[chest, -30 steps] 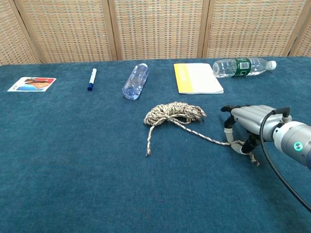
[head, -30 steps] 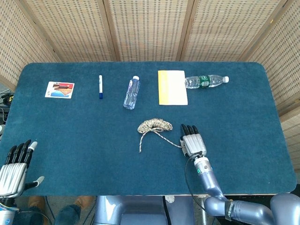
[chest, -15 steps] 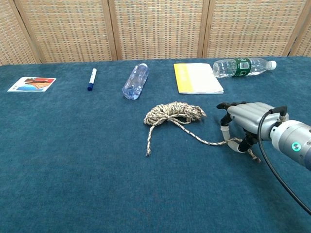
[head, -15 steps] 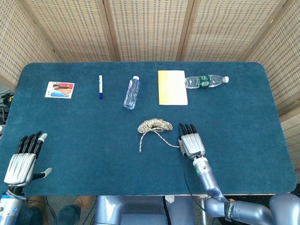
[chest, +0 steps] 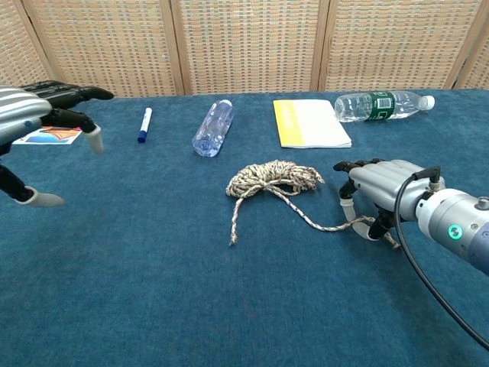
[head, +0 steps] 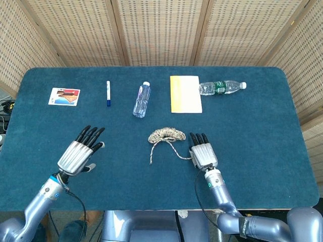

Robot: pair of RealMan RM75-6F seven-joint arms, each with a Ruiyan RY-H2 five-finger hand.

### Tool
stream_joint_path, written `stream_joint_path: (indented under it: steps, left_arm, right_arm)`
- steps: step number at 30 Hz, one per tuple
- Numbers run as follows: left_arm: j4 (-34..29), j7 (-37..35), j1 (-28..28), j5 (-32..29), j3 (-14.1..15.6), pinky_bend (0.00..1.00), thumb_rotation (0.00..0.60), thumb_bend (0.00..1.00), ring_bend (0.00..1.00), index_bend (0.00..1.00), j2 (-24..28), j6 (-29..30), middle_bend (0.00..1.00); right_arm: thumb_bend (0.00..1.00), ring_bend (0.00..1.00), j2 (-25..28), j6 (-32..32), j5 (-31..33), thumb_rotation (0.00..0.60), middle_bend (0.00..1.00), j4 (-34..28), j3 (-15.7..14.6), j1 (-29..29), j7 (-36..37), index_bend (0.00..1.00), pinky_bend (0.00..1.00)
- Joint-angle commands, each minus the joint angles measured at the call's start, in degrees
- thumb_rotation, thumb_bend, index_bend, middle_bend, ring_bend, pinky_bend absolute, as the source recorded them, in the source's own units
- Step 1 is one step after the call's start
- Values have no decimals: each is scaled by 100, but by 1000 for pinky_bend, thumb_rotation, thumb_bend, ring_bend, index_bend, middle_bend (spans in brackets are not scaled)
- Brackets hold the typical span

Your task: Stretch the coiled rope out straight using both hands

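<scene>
1. You are mid-setup: your right hand (chest: 374,191) has one end of the rope (head: 167,135) pinched under its curled fingers, at about 4 o'clock from the coil. The coil itself sits near the table's (head: 252,116) middle, still bunched.
2. Your left hand (head: 81,151) holds nothing; its fingers are spread apart, and it hovers at about 9 o'clock from the coil, well apart from it.
3. The other loose tail hangs out of the coil toward 7 o'clock. In my judgement that is your next target: bring the left hand across to it, close on the tip, then draw both hands apart toward 3 and 9 o'clock.
4. Mind the coil: it looks knotted at the waist, so a pull may drag the whole bundle rather than pay it out.
5. Compared with a second ago, your left hand has travelled from the table's near-left corner well inward and now shows in the chest view too. Your right hand has shifted slightly toward the coil, and the strand leading to it now lies slacker, with more curve.
</scene>
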Motion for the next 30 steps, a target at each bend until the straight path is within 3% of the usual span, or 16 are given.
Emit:
stream_joint_path:
  steps: [1, 11, 22, 30]
  left_arm:
    - [292, -3, -324, 208, -11, 0, 600, 156, 0, 391, -239, -244, 0]
    - [1364, 185, -1241, 585, -30, 0, 600, 186, 0, 433, -1139, -804, 0]
    - [2133, 332, -2011, 706, -52, 0, 600, 221, 0, 465, -1932, -1257, 0]
    - [2877, 264, -2535, 784, 133, 0, 600, 234, 0, 480, -2496, -1544, 0]
  right_arm:
    - [434, 0, -5, -25, 37, 600, 0, 22, 15, 18, -26, 624, 0]
    - [434, 0, -2, -172, 199, 600, 0, 79, 79, 104, -62, 630, 0]
    - [434, 0, 69, -284, 276, 600, 0, 64, 136, 181, -8, 633, 0]
    - [434, 0, 108, -371, 274, 600, 0, 87, 100, 233, 51, 634, 0]
